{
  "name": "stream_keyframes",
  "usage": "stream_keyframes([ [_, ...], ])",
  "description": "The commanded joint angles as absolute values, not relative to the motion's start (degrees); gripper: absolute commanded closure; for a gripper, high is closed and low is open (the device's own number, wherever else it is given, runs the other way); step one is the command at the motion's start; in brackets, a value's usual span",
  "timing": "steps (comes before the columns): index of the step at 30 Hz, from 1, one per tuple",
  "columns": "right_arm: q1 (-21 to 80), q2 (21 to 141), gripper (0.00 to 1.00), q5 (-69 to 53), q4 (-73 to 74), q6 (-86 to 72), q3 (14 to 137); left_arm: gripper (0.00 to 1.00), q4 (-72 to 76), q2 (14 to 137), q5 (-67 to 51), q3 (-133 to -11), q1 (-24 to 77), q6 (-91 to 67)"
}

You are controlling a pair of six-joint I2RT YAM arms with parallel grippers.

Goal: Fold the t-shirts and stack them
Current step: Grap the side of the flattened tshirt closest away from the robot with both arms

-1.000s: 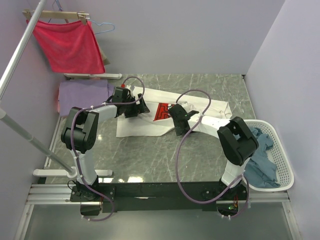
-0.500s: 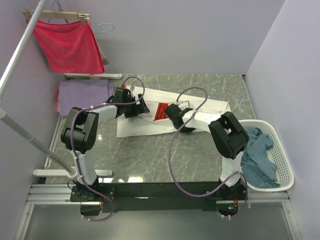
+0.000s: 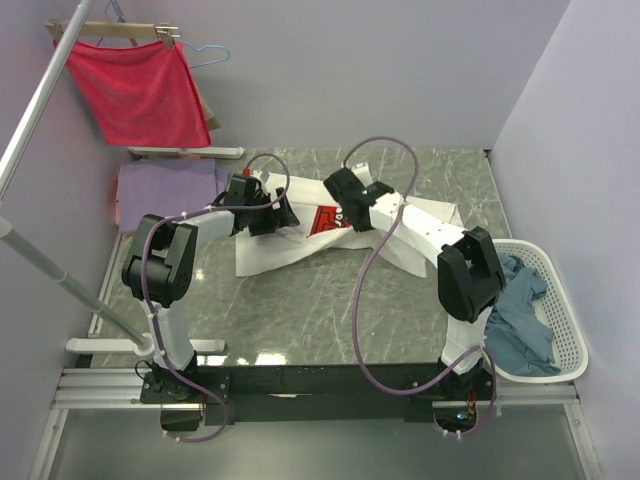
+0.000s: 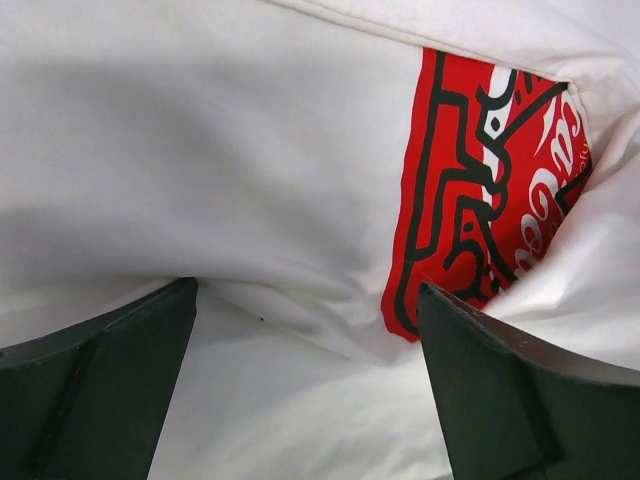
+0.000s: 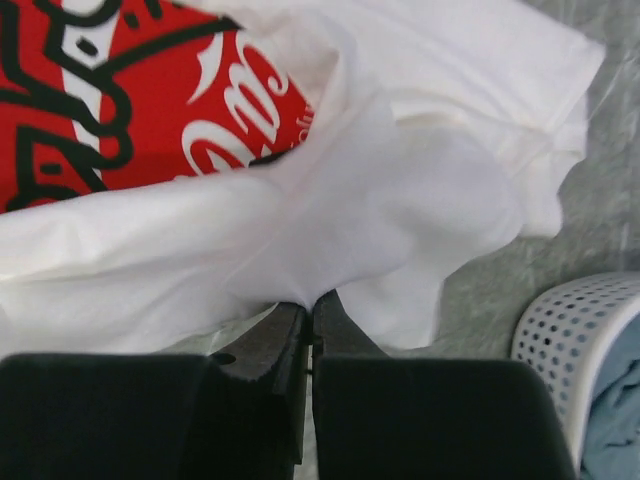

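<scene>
Lying in basket: grey-blue tee

The left end effector stood wide open over the white t-shirt, its red print creased.

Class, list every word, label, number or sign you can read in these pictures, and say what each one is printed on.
Red print on the white t-shirt: white script lettering, folded over and partly hidden, cannot be read as a word.
Nothing else in any view carries readable text.
</scene>
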State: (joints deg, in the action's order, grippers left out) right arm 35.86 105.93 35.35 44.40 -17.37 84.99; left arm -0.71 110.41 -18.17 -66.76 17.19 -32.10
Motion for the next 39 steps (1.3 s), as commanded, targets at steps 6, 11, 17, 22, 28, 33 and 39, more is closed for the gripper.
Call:
stream_keyframes([
  [6,29.98,123.47,0.92,33.84,52.56,-7.65,111.96,0.01,-7.65,113.02,-17.23,-66.01,17.14,-29.97],
  [11,27.08,130.86,0.28,33.23,51.24,-7.9,121.36,0.0,-7.56,113.9,-17.4,-66.18,17.14,-29.88],
  [17,19.44,115.09,0.2,25.87,41.69,-18.88,101.62,0.0,-7.74,113.47,-16.35,-66.27,17.14,-29.62],
  [22,14.68,95.47,0.2,12.14,31.04,-24.43,78.16,0.01,-6.24,111.71,-15.12,-64.96,17.14,-30.58],
  [28,14.5,84.3,0.2,8.36,25.67,-27.5,59.34,0.01,-5.19,108.72,-13.8,-63.28,17.14,-31.38],
  [33,14.59,78.59,0.19,5.81,25.22,-30.76,50.98,0.0,-5.71,106.44,-13.54,-62.32,17.14,-31.29],
  [39,14.59,73.31,0.19,5.71,25.58,-34.19,44.57,0.01,-6.41,104.59,-13.27,-61.17,17.14,-31.2],
])
